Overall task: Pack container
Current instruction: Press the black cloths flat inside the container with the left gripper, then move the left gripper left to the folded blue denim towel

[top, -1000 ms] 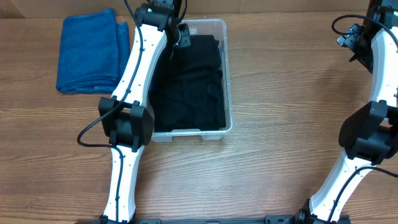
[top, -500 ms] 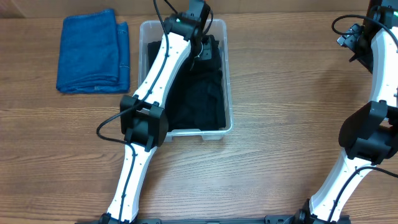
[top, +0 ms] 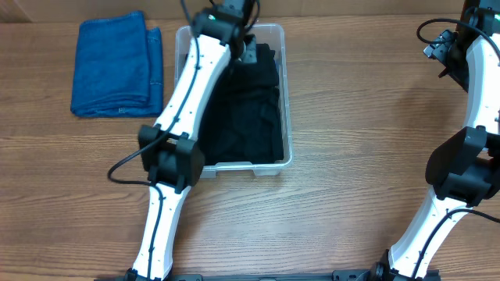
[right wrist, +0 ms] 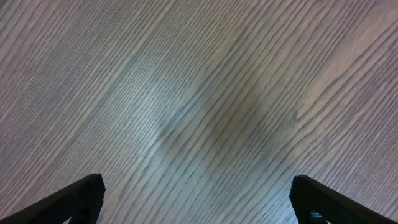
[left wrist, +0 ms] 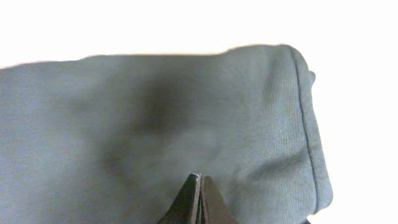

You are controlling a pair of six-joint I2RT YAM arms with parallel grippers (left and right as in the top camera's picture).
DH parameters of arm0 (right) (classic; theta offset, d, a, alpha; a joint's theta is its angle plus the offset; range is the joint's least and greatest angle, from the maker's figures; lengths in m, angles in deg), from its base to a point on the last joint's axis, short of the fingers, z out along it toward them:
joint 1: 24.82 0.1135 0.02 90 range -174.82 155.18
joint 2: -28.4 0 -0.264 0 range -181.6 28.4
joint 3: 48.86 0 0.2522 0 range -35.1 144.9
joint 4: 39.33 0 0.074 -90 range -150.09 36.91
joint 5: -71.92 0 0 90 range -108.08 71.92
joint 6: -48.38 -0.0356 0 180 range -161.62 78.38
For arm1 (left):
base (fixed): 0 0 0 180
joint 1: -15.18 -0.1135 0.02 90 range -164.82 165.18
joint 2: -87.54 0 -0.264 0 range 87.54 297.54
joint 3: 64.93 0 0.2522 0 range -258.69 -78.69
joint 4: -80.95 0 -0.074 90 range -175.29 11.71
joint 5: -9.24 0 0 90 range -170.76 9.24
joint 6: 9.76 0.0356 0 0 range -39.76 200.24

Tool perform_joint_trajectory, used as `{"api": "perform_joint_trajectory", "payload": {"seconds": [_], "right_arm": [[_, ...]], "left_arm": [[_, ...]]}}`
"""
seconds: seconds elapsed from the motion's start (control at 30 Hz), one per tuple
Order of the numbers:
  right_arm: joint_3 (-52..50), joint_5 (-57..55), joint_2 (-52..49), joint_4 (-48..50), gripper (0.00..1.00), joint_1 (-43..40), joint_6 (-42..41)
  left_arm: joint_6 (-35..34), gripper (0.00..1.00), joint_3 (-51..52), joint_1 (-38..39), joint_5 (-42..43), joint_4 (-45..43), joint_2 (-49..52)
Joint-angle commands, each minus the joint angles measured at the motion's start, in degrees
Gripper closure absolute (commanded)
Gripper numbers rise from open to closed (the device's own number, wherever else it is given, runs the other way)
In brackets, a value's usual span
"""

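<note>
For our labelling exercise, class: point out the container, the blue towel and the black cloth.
container [top: 287,94], overhead view, its right wall.
blue towel [top: 109,66], overhead view, middle of the folded stack.
black cloth [top: 250,117], overhead view, its middle, inside the container.

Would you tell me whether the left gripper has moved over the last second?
Yes: the left gripper shifted toward the right wall of the container.

Item: brown wood-grain laminate table [top: 351,117]. It fills almost the whole overhead view, its grain running left to right. Finish matte, evenly lit, shadows soft. In the right wrist view, the same grain runs diagonally, with a faint darker patch mid-frame.
</note>
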Motion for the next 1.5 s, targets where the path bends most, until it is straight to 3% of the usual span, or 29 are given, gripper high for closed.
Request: {"api": "perform_joint_trajectory", "payload": {"seconds": [0.0, 0.5, 0.83, 0.87, 0.93, 1.0, 1.07, 1.1, 1.13, 1.37, 1.4, 1.43, 1.47], "right_arm": [[0.09, -0.76, 0.09, 0.35, 0.0, -0.22, -0.26], [0.09, -0.76, 0.09, 0.35, 0.0, -0.22, -0.26], [0.07, -0.76, 0.09, 0.35, 0.0, -0.22, -0.26], [0.09, -0.76, 0.09, 0.35, 0.0, -0.22, -0.26], [0.09, -0.76, 0.09, 0.35, 0.0, -0.22, -0.26], [0.07, -0.76, 0.09, 0.35, 0.0, -0.22, -0.26], [0.07, -0.76, 0.09, 0.35, 0.0, -0.22, -0.26], [0.07, -0.76, 0.09, 0.35, 0.0, -0.22, -0.26], [0.07, -0.76, 0.09, 0.35, 0.0, -0.22, -0.26], [0.09, -0.76, 0.09, 0.35, 0.0, -0.22, -0.26], [0.07, -0.76, 0.09, 0.35, 0.0, -0.22, -0.26], [0.09, -0.76, 0.09, 0.35, 0.0, -0.22, -0.26], [0.07, -0.76, 0.09, 0.35, 0.0, -0.22, -0.26]], "left_arm": [[-0.7, 0.96, -1.38, -1.95, -3.74, 2.91, -2.95], [-1.09, 0.96, 2.23, -3.28, -1.6, 4.85, 6.23], [-0.26, 0.94, -2.29, -6.14, -2.49, 4.02, -0.55], [0.92, 0.82, -3.82, -7.21, -3.04, 3.96, -4.07], [0.92, 0.75, -4.63, -8.22, -5.22, 3.72, -7.61], [0.92, 0.48, -4.68, -9.94, -7.98, 3.3, -10.97], [1.14, 0.3, -4.68, -12.41, -9.86, 3.37, -13.62], [1.55, 0.09, -4.68, -14.12, -9.92, 3.41, -14.75], [1.53, 0.0, -4.68, -16.48, -10.14, 3.32, -15.67], [-0.66, 0.0, -4.46, -29.81, -11.89, 2.91, -12.5], [-0.83, 0.1, -4.46, -31.56, -10.32, 2.93, -11.26], [-0.83, 0.34, -4.44, -32.79, -8.7, 2.97, -10.25], [-0.87, 0.72, -4.46, -33.88, -6.97, 2.95, -9.18]]}}
